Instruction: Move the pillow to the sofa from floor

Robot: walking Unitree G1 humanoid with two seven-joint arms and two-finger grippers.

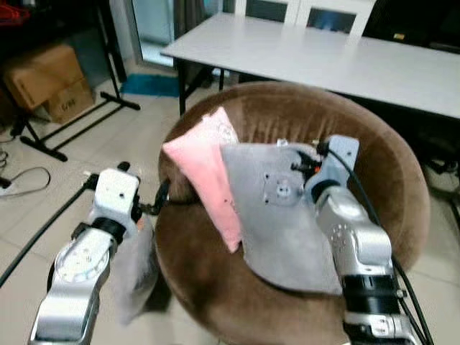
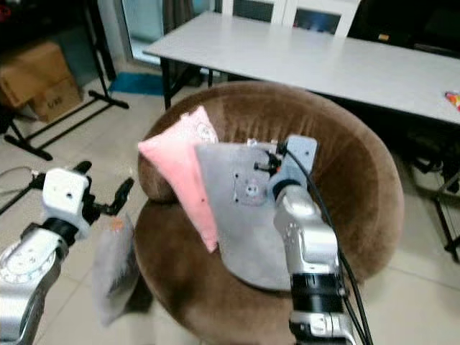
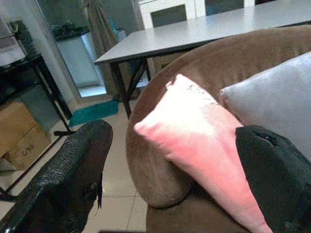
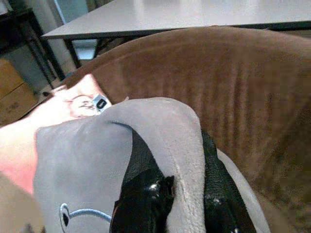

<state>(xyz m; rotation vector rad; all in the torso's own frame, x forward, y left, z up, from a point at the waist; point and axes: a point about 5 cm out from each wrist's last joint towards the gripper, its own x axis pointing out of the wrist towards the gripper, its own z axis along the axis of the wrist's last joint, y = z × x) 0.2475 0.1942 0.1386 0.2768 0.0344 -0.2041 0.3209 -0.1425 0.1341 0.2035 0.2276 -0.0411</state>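
Brown round sofa (image 1: pixel 374 172), landmark. Grey pillow (image 1: pixel 277 230) on its seat, leaning against pink pillow (image 1: pixel 205 169) toward sofa's left edge. Right gripper (image 4: pixel 177 194) above seat, fingers clamped on grey pillow's edge, apparently setting it down. Left gripper (image 3: pixel 170 179) just off sofa's left edge, fingers apart, empty.

home living room | brown sofa (image 1: pixel 374 165) | white table (image 1: pixel 345 57) | tiled floor (image 1: pixel 115 136)
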